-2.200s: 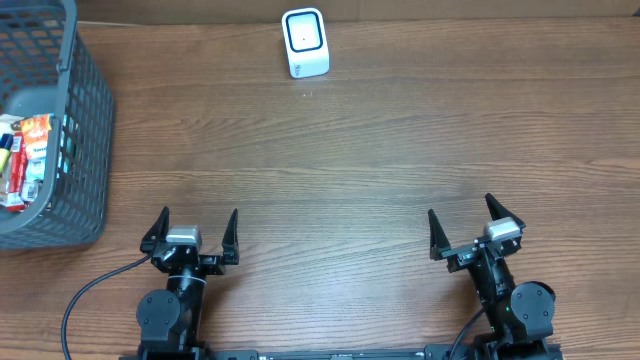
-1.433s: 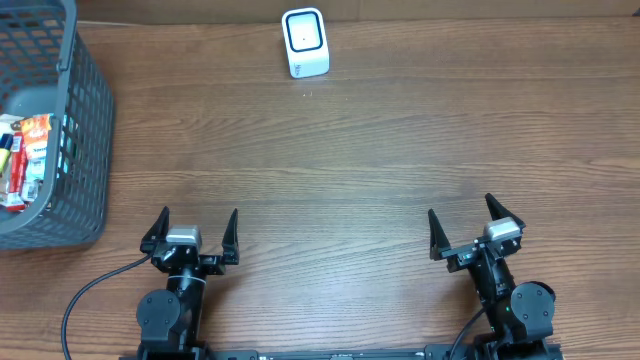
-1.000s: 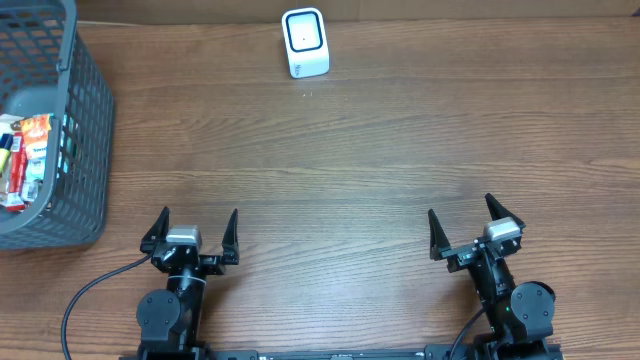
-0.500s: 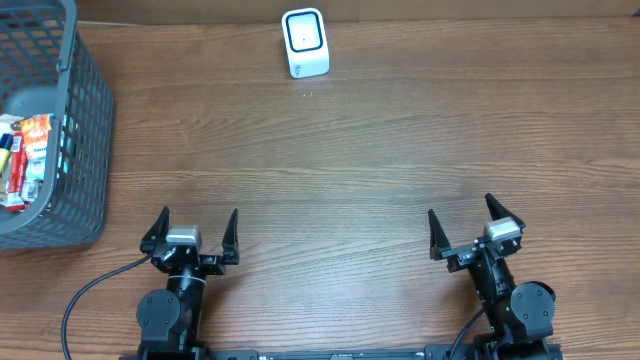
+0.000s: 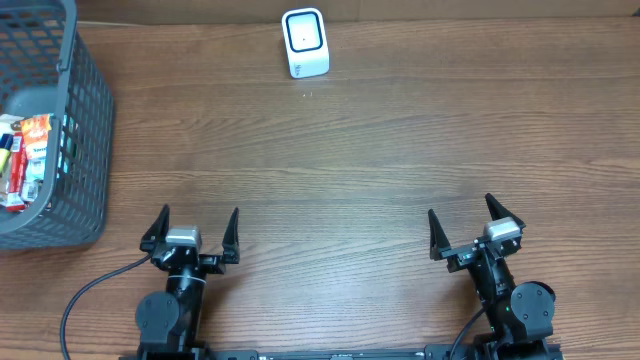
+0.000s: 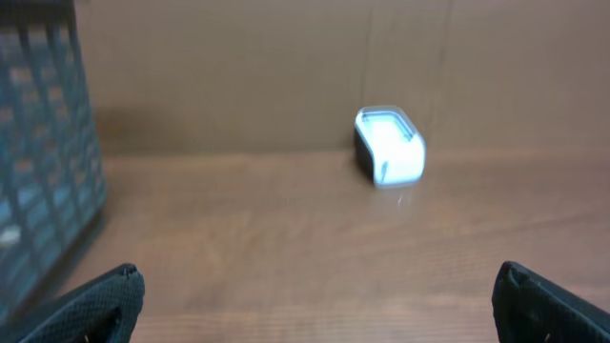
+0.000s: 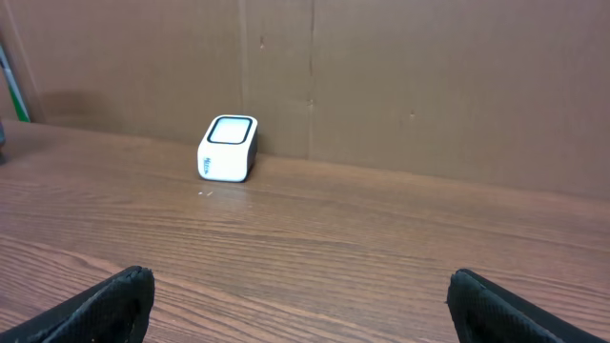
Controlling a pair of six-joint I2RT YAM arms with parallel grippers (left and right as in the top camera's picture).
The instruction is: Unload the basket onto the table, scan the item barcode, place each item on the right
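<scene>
Fingers on both sides stand spread wide and hold nothing. Your left gripper (image 5: 198, 220) and right gripper (image 5: 461, 210) hang well above the near edge of the table (image 5: 350, 150), well apart from everything else. Farther out, the packaged items (image 5: 24, 160) lie inside the grey basket (image 5: 92, 120) at the far left, and the white scanner (image 5: 305, 42) stands at the far edge. By my reading nothing is done yet: you have an item to pick, carry over and present to the scanner.
</scene>
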